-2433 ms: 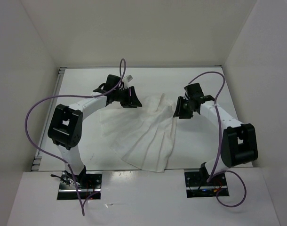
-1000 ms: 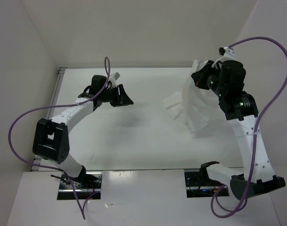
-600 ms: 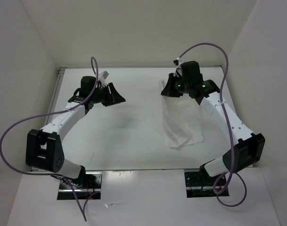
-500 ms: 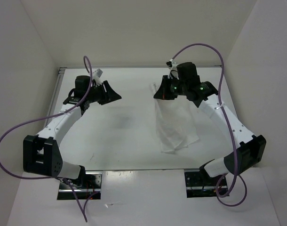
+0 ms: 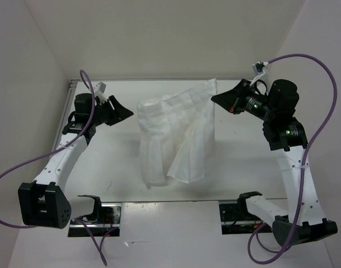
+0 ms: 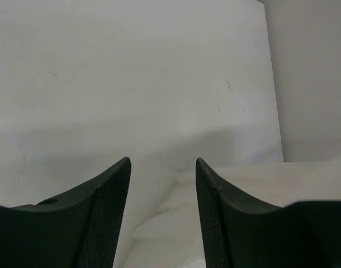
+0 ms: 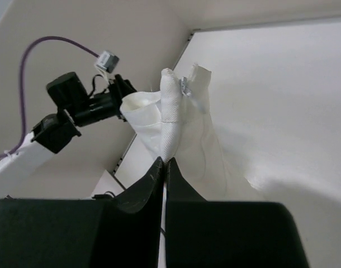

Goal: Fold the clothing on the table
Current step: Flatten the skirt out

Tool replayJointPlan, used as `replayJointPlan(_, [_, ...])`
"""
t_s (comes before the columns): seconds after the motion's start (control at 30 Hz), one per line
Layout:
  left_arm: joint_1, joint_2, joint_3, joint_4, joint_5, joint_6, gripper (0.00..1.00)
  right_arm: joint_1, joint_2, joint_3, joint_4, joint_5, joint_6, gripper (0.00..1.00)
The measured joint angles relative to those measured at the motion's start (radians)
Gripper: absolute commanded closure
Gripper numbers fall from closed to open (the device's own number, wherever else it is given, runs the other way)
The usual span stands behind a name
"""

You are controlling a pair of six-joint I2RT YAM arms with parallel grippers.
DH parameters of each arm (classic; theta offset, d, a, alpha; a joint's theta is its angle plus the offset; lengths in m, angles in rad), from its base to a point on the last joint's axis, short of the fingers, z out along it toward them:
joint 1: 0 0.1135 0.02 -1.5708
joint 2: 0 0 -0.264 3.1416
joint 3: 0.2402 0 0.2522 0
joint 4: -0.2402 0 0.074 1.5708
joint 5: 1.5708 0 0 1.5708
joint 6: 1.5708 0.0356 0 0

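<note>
The right gripper (image 5: pixel 216 98), pinched shut on a top corner of the pleated white garment (image 5: pixel 176 134), has swung it out wide, fanning below its jaws over the table (image 5: pixel 103 162), just short of the left gripper (image 5: pixel 124 112), gaping empty; no fold is laid yet.

Plain white walls (image 5: pixel 159 33) rise on three sides, lit evenly, seemingly from overhead.

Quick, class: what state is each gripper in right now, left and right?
Left gripper: open, holding nothing.
Right gripper: closed, holding the clothing.
</note>
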Motion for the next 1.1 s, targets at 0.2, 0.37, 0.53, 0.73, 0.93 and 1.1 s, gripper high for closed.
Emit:
replayJointPlan(0.2, [0.001, -0.026, 0.000, 0.001, 0.024, 0.002, 0.42, -0.051, 0.120, -0.198, 0.060, -0.023, 0.023, 1.00])
replayJointPlan(0.37, [-0.018, -0.006, -0.001, -0.006, 0.097, 0.038, 0.42, -0.101, 0.283, -0.290, 0.056, 0.126, 0.015, 1.00])
replayJointPlan(0.53, [-0.064, 0.045, -0.021, 0.005, 0.162, 0.063, 0.42, -0.108, 0.370, -0.283, 0.084, 0.196, -0.004, 1.00])
replayJointPlan(0.73, [-0.122, 0.180, -0.022, 0.042, 0.175, 0.072, 0.42, -0.108, 0.462, -0.264, 0.106, 0.235, -0.019, 1.00])
replayJointPlan(0.93, [-0.226, 0.445, 0.154, 0.051, 0.182, 0.120, 0.44, -0.108, 0.467, -0.262, 0.095, 0.329, -0.033, 1.00])
replayJointPlan(1.1, [-0.272, 0.599, 0.362, 0.045, 0.150, 0.180, 0.44, -0.101, 0.457, -0.262, 0.058, 0.449, -0.039, 1.00])
